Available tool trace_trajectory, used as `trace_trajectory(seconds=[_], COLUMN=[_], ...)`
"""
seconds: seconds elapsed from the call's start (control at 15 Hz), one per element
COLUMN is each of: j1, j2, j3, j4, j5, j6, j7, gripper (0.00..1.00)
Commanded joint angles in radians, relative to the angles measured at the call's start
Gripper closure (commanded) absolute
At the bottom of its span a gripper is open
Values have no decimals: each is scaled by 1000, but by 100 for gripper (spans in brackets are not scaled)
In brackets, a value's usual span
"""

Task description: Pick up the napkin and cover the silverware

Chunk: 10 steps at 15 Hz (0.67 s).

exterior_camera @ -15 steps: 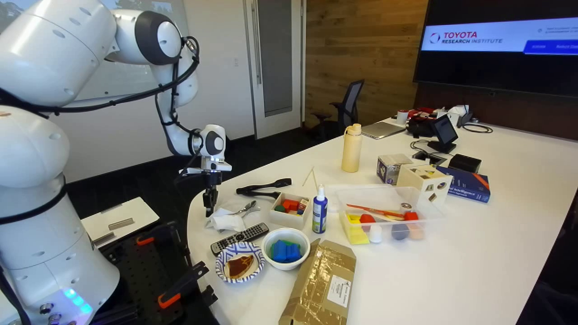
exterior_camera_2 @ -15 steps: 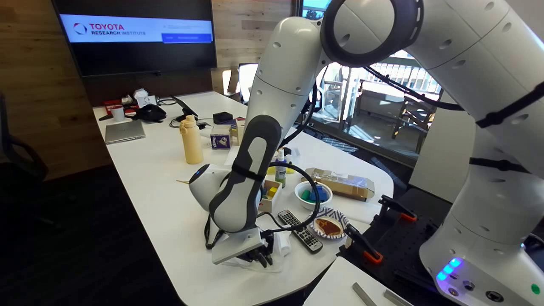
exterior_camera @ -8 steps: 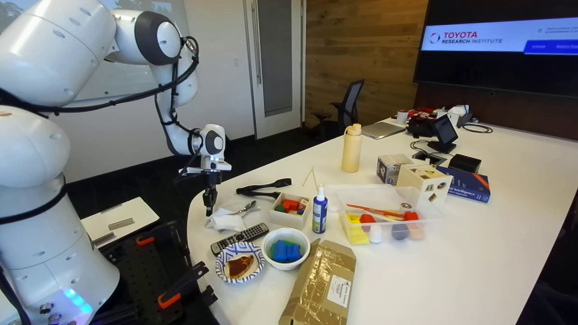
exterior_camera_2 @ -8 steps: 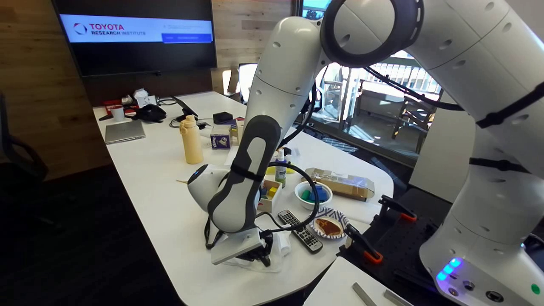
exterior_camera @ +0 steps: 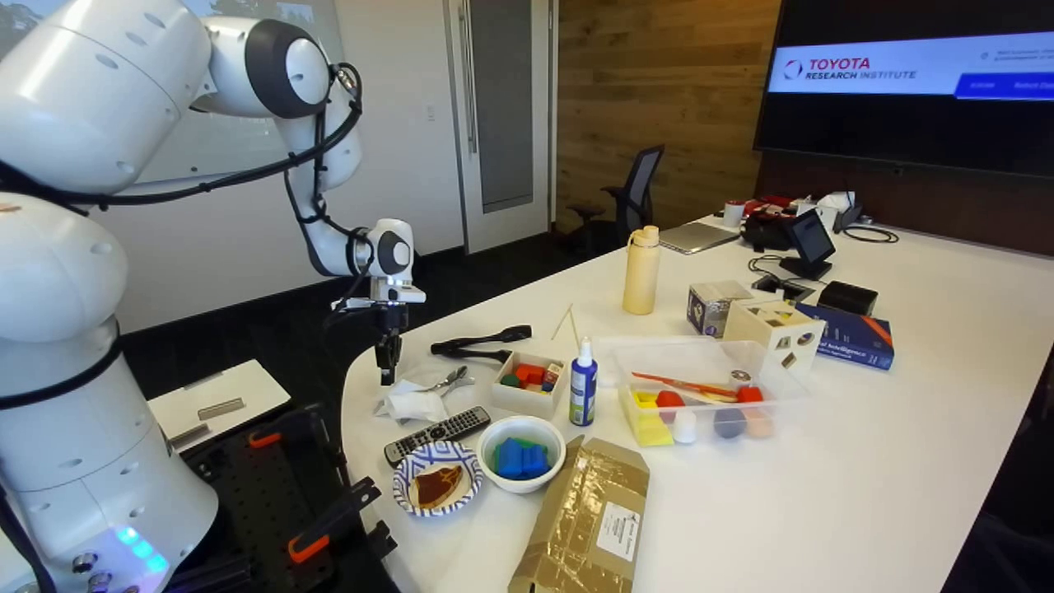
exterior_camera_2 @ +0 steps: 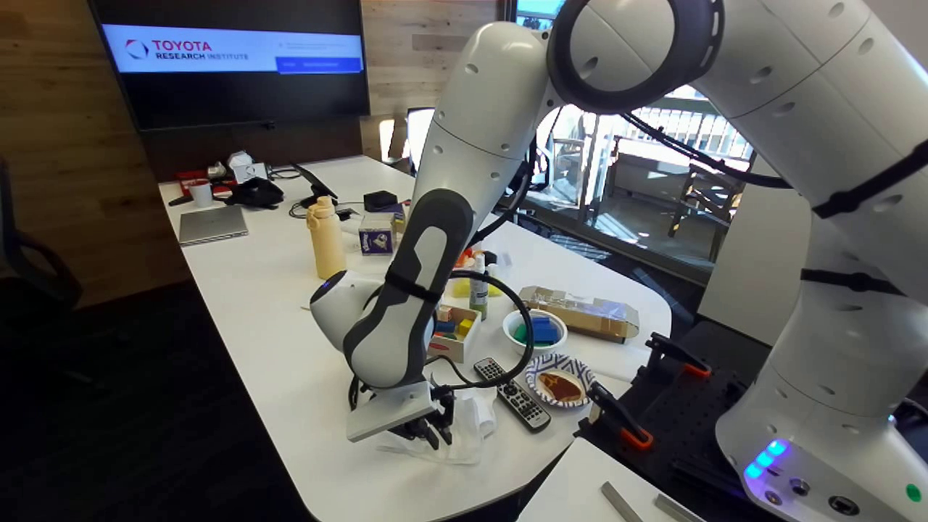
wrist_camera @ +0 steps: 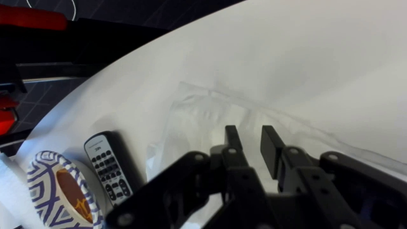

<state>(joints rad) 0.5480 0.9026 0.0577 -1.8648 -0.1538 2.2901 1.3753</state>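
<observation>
A thin crumpled white napkin (exterior_camera: 414,403) lies on the table near its rounded end; it also shows in an exterior view (exterior_camera_2: 470,428) and in the wrist view (wrist_camera: 194,133). My gripper (wrist_camera: 250,133) is above the napkin with its fingers partly apart and nothing between them. It shows over the napkin's far side in both exterior views (exterior_camera: 387,380) (exterior_camera_2: 441,439). The silverware (exterior_camera: 450,380), slim silver shiny utensils, lies just beside the napkin, with its handles partly hidden by it. The arm hides it in an exterior view, and it is out of the wrist view.
A remote (exterior_camera: 437,435), a patterned paper plate (exterior_camera: 403,494) and a white bowl (exterior_camera: 553,478) stand close by. Black tongs (exterior_camera: 486,339), a block box (exterior_camera: 527,401), a spray bottle (exterior_camera: 583,387) and a cardboard box (exterior_camera: 576,535) surround them. The table edge curves near the napkin.
My gripper has risen slightly and moved a little away from the robot base. Its fingers looked close together half a second ago and are apart now. The napkin stays on the table.
</observation>
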Motion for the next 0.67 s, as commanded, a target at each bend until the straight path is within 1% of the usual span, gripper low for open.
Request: trace_trajectory(seconds=[0.0, 0.33, 0.4, 0.6], j1=[5, 4, 4, 3], j2=[-36, -53, -55, -58], j3=[-5, -5, -4, -4], j4=[5, 15, 17, 21], j5=[-6, -11, -12, -13], j6=[-26, -25, -26, -27], j7=[-14, -16, -16, -18], gripper=[44, 5, 1, 0])
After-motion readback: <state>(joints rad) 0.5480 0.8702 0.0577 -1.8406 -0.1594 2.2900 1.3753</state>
